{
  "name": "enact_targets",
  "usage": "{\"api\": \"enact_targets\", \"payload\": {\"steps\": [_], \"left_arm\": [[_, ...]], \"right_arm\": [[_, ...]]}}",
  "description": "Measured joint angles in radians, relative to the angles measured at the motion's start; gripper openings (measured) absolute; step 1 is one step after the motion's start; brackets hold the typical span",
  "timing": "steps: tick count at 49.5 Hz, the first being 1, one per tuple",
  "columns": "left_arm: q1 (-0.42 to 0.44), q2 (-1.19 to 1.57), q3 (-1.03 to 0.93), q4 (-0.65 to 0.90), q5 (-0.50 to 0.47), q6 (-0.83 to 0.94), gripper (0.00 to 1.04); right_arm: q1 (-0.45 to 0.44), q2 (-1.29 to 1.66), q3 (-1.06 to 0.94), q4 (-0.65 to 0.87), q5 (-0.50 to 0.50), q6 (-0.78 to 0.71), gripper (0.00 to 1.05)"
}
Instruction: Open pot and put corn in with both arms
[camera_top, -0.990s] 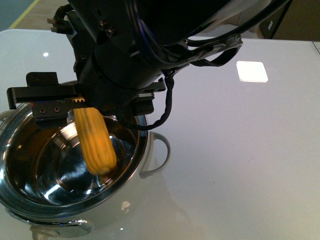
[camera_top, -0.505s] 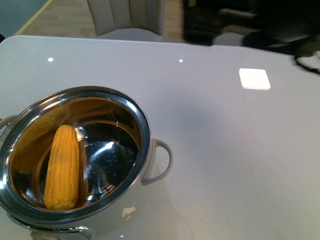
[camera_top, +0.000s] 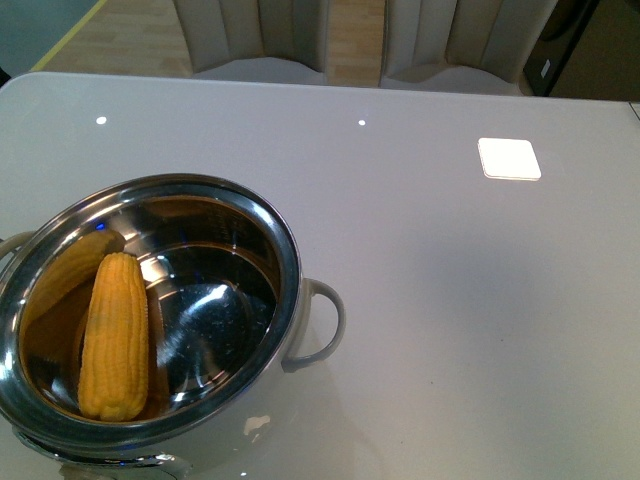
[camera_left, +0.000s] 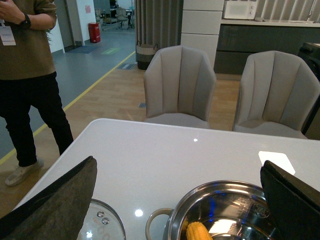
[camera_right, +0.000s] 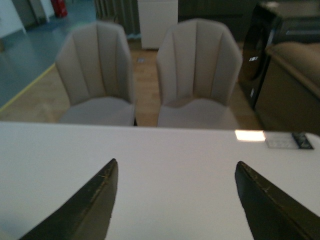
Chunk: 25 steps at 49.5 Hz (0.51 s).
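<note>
The steel pot (camera_top: 285, 250) stands open at the table's front left, with a pale loop handle (camera_top: 325, 325) on its right side. The yellow corn (camera_top: 115, 335) lies inside it on the left, its reflection on the wall beside it. No arm shows in the front view. In the left wrist view the pot (camera_left: 220, 192) and the corn's tip (camera_left: 198, 232) sit below my open, empty left gripper (camera_left: 180, 187). The glass lid (camera_left: 102, 225) lies on the table beside the pot. My right gripper (camera_right: 175, 182) is open and empty above bare table.
The white table (camera_top: 450, 300) stretches to the right of the pot, with a bright square light patch (camera_top: 509, 158) at the back right. Two grey chairs (camera_left: 180, 85) stand behind the table. A person (camera_left: 30, 75) stands off its far left corner.
Two seconds ago an arm filled the front view, holding the corn over the pot. The corn now lies in the pot and the arm has left the view.
</note>
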Motion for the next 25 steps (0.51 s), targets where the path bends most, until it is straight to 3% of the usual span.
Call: {"api": "enact_targets", "payload": {"steps": [10,15,25], "left_arm": [[0.0,0.0,0.0,0.0,0.0,0.0,0.98],[0.0,0.0,0.0,0.0,0.0,0.0,0.98],[0.0,0.0,0.0,0.0,0.0,0.0,0.98]], "right_arm": [[-0.088,-0.146,-0.135,0.008,-0.087,-0.025,0.18],[-0.113,-0.197,-0.168,-0.01,-0.114,-0.026,0.02],[-0.153,-0.295,-0.216,-0.06,-0.151,-0.03,0.02]]}}
